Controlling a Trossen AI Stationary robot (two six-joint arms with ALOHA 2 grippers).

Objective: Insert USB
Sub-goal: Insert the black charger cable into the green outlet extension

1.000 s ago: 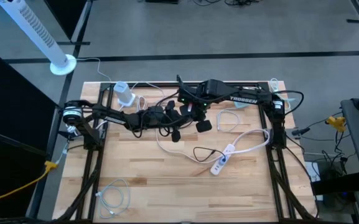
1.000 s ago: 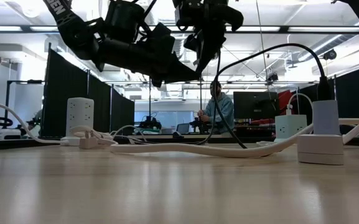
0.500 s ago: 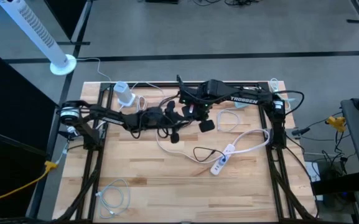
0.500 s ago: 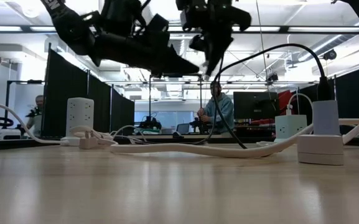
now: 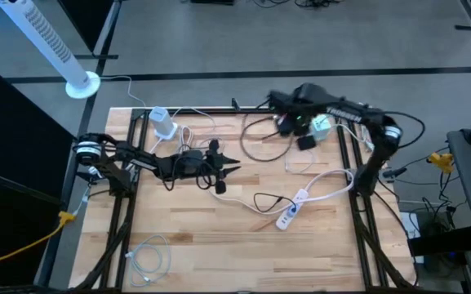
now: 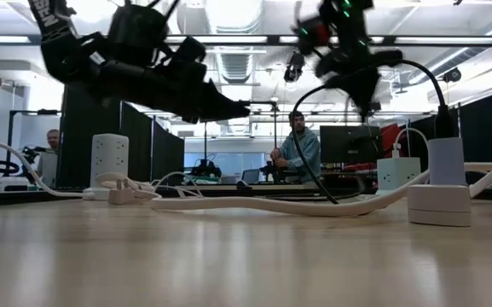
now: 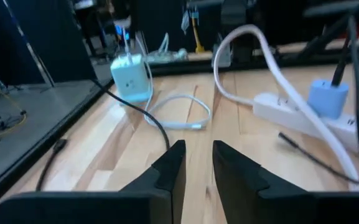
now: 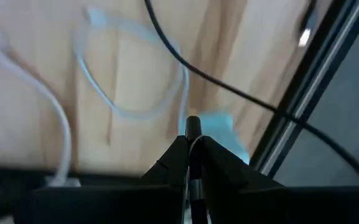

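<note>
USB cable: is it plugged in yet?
Done: the right jaws pinch the end of the black USB cable. In hand: it is held over the far right corner of the table, near the pale blue charger. Left: plugging it in. The left jaws are open, empty.

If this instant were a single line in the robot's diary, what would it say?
left gripper: empty, slightly open, mid-table | right gripper: shut on black cable, far right corner

2 arms (image 5: 162,163), 1 power strip (image 5: 294,209), 2 people (image 6: 298,153).

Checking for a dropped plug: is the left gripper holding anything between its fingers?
No: in the left wrist view the left gripper shows a bare gap between its fingers, with only table behind.
</note>
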